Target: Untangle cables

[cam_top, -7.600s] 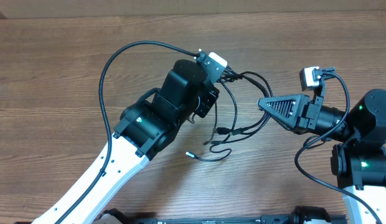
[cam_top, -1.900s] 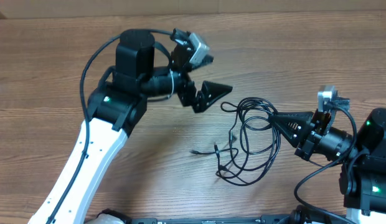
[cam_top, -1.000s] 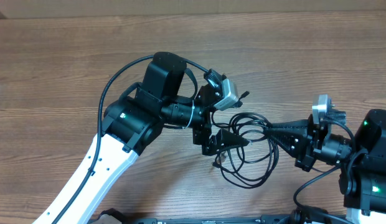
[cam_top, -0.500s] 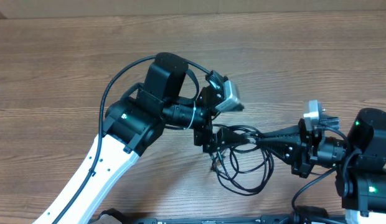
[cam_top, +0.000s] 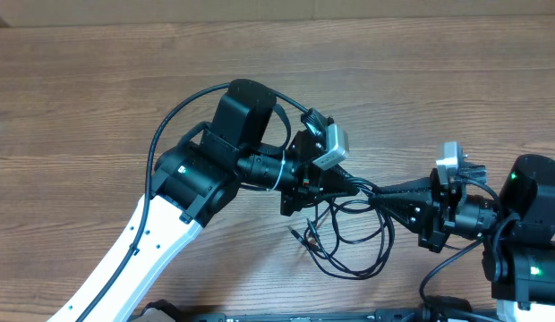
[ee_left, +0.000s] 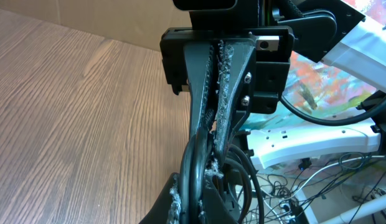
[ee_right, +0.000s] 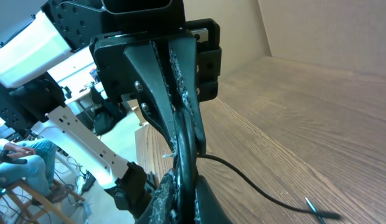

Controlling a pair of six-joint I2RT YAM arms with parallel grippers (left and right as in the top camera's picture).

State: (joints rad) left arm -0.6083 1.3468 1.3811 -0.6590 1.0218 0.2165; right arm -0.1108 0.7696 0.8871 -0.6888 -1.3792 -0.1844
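The cables (cam_top: 349,255) are a tangle of thin black cords hanging in loops over the wooden table, lifted at the top of the bundle. My left gripper (cam_top: 343,190) is shut on several strands from the left. My right gripper (cam_top: 378,191) is shut on the same bundle from the right, tip to tip with the left one. In the left wrist view the cords (ee_left: 196,168) run between my left gripper (ee_left: 202,202). In the right wrist view strands (ee_right: 183,155) are pinched in my right gripper (ee_right: 187,196). A small plug end (cam_top: 295,234) dangles at the left; another (ee_right: 314,208) lies on the wood.
The left arm's thick black wire (cam_top: 170,134) arcs over the table (cam_top: 81,107) at the left. The right arm's base (cam_top: 528,250) stands at the lower right corner. Off the table, a floor with a power strip (ee_left: 305,140) and loose wires shows.
My left gripper, open a second ago, has closed on the cables. The right gripper has come left with the bundle, so the two tips now meet.
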